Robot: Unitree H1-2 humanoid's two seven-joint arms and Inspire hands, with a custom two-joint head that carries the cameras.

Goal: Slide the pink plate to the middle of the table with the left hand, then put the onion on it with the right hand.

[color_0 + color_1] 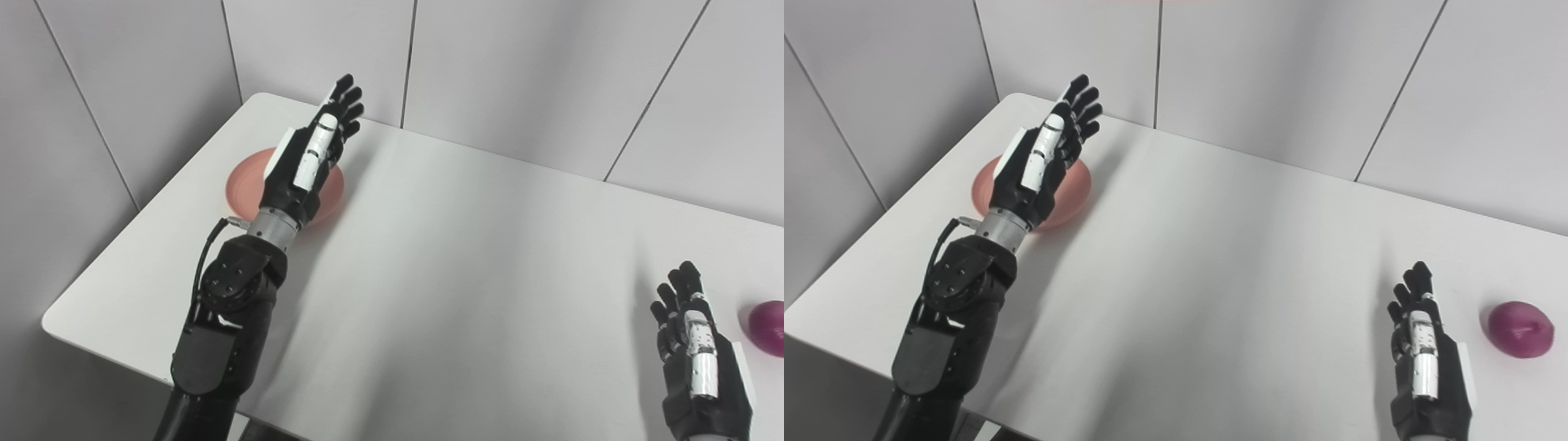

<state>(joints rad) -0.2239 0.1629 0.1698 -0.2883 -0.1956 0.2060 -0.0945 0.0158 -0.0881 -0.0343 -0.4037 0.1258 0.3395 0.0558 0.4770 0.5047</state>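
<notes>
At upper left of the frame our left hand (1041,153) hovers flat over the pink plate (1072,190), fingers (1084,104) spread and empty. At lower right our right hand (1421,349) rests with fingers apart just beside the purple onion (1520,329) on the white table (1213,257).

1. A white counter (465,257) with rounded corners filled most of the view, its top matte and softly shadowed.
2. Pale grey wall panels (520,67) stood behind the counter and along its left side, split by thin dark seams.
3. The panels met in a corner near the counter's far left end.
</notes>
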